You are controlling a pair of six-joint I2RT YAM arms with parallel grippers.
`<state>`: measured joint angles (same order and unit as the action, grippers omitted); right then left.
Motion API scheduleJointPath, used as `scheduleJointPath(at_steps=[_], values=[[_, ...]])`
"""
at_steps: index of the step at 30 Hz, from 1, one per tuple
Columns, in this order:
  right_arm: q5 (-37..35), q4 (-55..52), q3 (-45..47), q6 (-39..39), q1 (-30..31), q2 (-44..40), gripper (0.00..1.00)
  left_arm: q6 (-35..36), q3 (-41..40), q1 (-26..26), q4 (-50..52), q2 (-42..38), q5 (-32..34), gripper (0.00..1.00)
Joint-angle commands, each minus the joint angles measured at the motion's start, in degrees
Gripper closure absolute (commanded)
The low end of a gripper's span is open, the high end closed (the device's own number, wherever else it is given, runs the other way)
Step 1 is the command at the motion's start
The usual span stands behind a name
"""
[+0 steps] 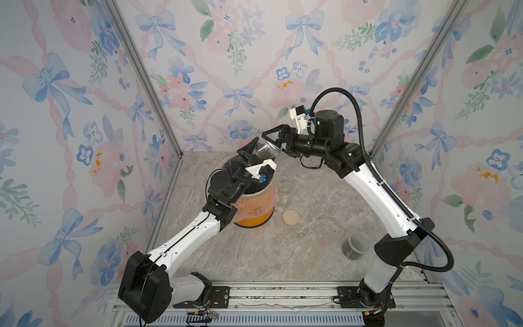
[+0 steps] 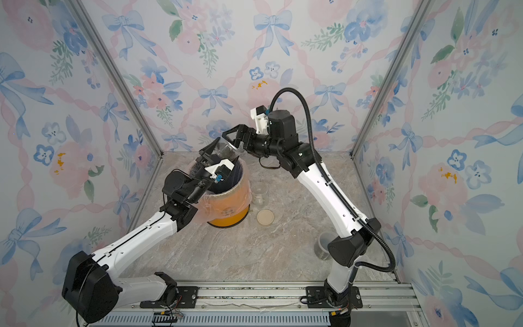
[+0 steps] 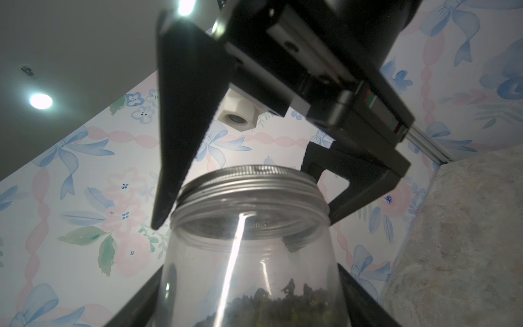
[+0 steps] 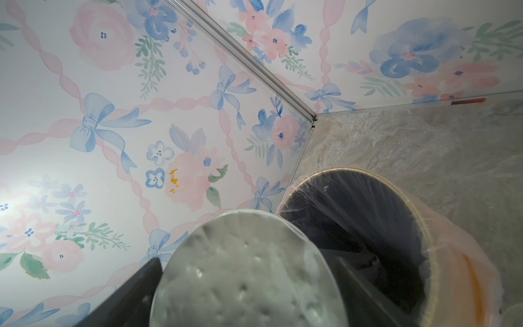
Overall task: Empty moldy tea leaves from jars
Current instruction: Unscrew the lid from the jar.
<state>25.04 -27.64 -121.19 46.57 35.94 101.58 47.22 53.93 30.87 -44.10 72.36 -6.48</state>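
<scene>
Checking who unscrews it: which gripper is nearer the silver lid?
Right. The right gripper straddles the silver lid, a finger on each side; the left gripper is shut on the body of the jar, away from the lid.

The tabletop (image 1: 311, 249) (image 2: 283, 254) has a grey-beige marble pattern and is enclosed by walls on the left, far and right sides.

Four items rest on it:
- An orange bin (image 1: 256, 212) (image 2: 226, 216) with a clear plastic liner stands upright at far left of centre.
- An open clear jar (image 1: 285, 193) (image 2: 259, 194) stands upright just right of the bin.
- A beige lid (image 1: 291, 217) (image 2: 265, 217) lies flat just nearer than this jar.
- An open grey cup (image 1: 355, 246) (image 2: 322, 247) stands at near right, well apart and partly hidden.
</scene>
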Motion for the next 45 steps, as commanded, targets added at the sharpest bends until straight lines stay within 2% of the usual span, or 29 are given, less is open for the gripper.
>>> scheduleJointPath(at_steps=[1,13,22,45], values=[[0.5,-0.8,-1.0,-1.6,-0.4,-1.3,0.08,-1.7,2.1,-0.3,-2.3,0.3,-0.6,0.51],[0.2,-2.6,-1.4,-4.0,-0.3,-1.3,0.16,-2.4,2.0,-0.3,-2.3,0.6,-0.9,0.52],[0.4,-2.5,-1.1,-4.9,-0.3,-2.0,0.17,-3.9,1.9,-0.3,-2.3,0.5,-0.9,0.52],[4.8,-1.8,-1.5,-10.4,0.3,-2.3,0.18,-27.1,4.2,-1.4,1.1,-0.6,-5.9,0.54]])
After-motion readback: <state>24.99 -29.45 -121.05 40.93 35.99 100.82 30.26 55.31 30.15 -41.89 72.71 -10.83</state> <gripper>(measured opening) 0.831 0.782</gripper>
